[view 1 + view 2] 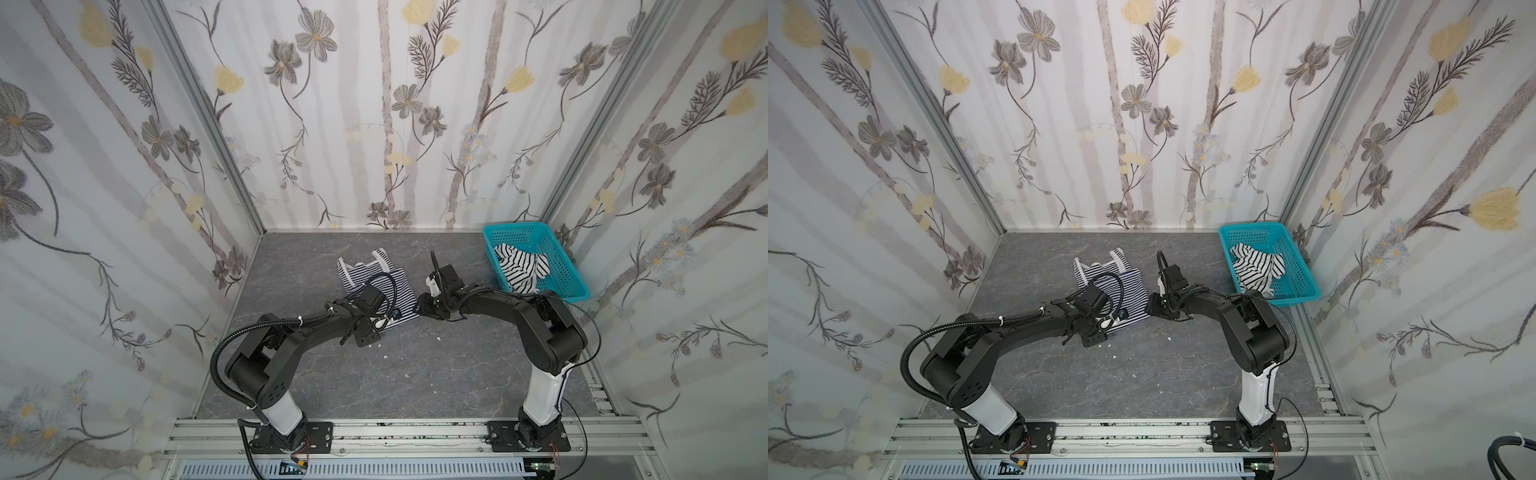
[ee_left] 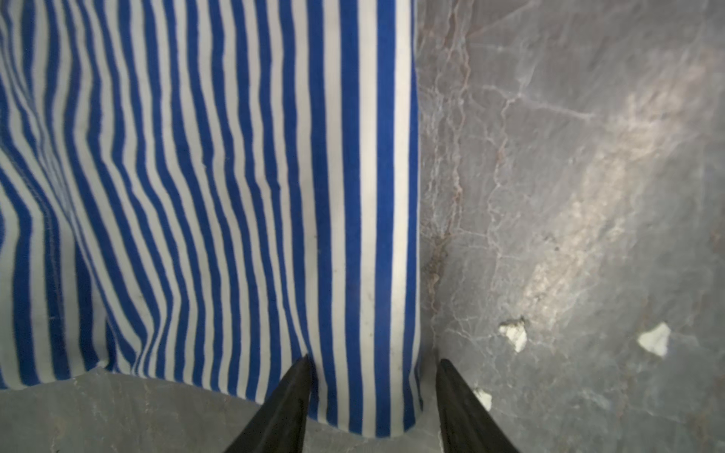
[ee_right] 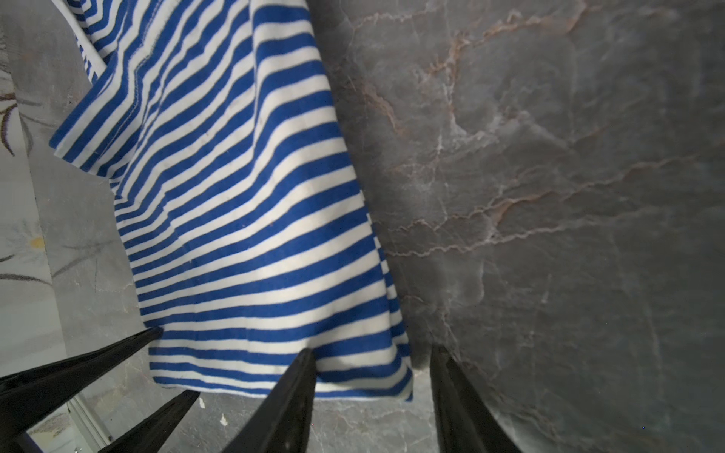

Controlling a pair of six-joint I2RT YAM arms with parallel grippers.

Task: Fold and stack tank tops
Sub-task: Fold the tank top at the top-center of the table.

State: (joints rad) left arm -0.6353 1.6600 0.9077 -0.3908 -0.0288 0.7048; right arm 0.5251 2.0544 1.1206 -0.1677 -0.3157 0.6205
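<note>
- Both my left gripper (image 2: 372,362) and right gripper (image 3: 372,351) are gaping open over the hem of the navy top (image 2: 196,196), near the basket (image 1: 519,227)
- Wide-striped top (image 1: 521,266) is lying inside it
- I'm likely starting the fold: needing both corners pinched

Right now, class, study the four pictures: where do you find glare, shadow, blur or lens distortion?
In both top views: even light, but the wide lens splays the walls. Left wrist: a pale glare patch on the table; the navy top blurs toward one edge. Right wrist: that top throws a shadow on the table beside its edge.
</note>
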